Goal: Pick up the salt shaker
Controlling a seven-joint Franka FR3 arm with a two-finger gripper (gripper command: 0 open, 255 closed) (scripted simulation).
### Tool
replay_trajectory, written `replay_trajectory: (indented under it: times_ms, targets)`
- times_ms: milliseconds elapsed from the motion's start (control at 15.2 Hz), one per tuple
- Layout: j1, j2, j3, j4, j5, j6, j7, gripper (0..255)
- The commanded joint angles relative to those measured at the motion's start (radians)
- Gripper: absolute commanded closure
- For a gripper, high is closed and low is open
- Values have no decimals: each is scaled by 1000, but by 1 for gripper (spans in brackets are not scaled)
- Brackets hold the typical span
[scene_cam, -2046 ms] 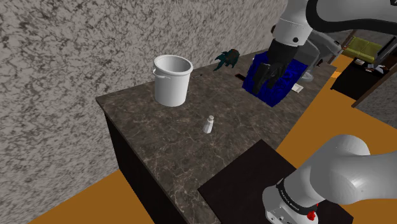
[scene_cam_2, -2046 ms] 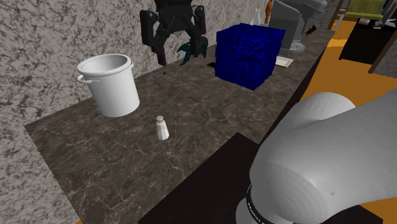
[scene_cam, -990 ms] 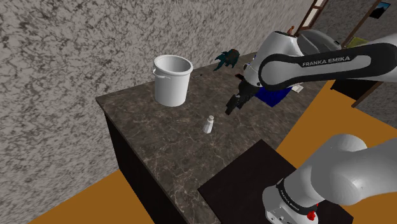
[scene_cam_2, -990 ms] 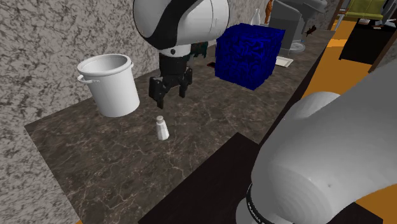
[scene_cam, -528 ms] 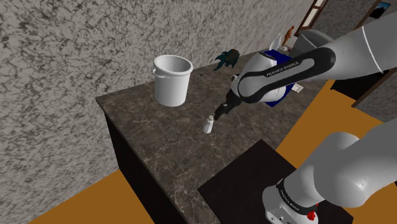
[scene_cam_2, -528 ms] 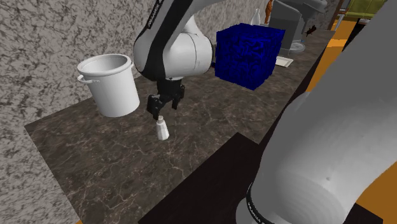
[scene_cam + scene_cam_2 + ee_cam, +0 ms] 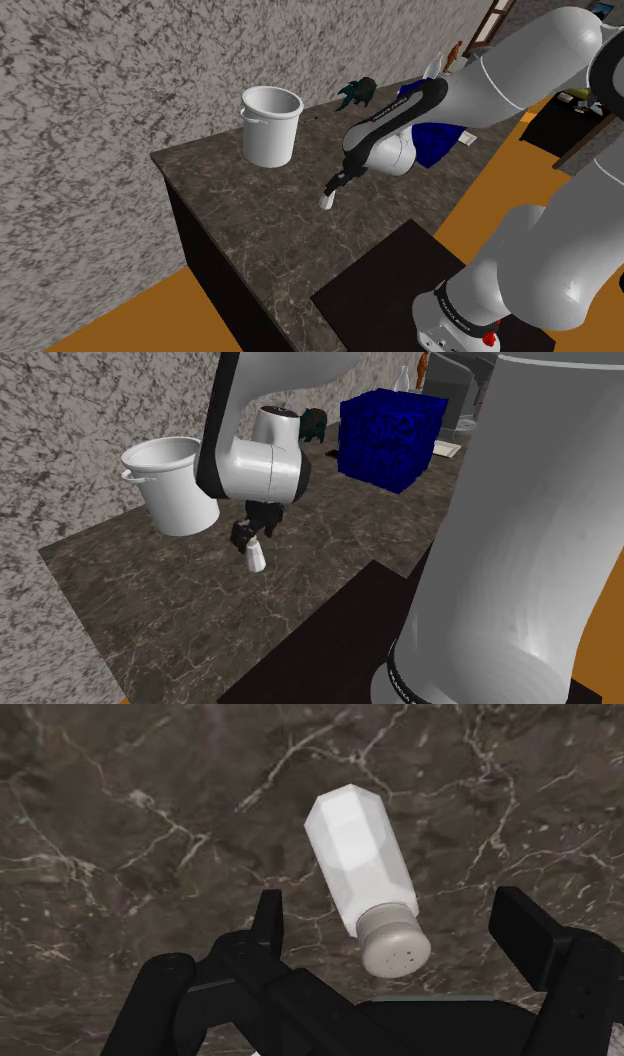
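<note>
Salt shaker: a small white salt shaker [image 7: 358, 864] with a grey, holed cap [image 7: 393, 950], standing upright on the dark marbled countertop [image 7: 230, 200], well away from the counter's edges.
Neighbours: in the shoulder view the white bucket [image 7: 271, 125] sits at about 10 o'clock from the shaker, well apart. The blue box [image 7: 390, 437] lies off at about 2 o'clock in the second exterior view.
Gripper: the black gripper [image 7: 392, 909] hangs right over the shaker. Its two fingers are spread wide to either side of the cap, and neither one touches it.
Weight: I'd judge it very light, no load at all for this arm.
Feel: it looks hard and rigid, with smooth faceted sides that are likely a bit slippery.
Risk: it's narrow and tall, so a nudge from one finger could tip it before the other arrives.
Where to hold: I'd take the body just under the cap, pads square on two opposite flat faces.
</note>
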Motion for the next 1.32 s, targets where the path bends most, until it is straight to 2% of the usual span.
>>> replay_trajectory:
  times_ms: [0,132,264,330,924,1254]
  targets:
    - [-1,38,14,14,83,17,-69,0]
    - [-12,85,41,32,188,36,-157,0]
    - [-15,85,45,32,187,36,-156,0]
    - [-14,84,44,32,184,36,-153,255]
    - [-15,85,45,32,187,36,-156,255]
    - [6,-5,-9,1,-13,-3,11,255]
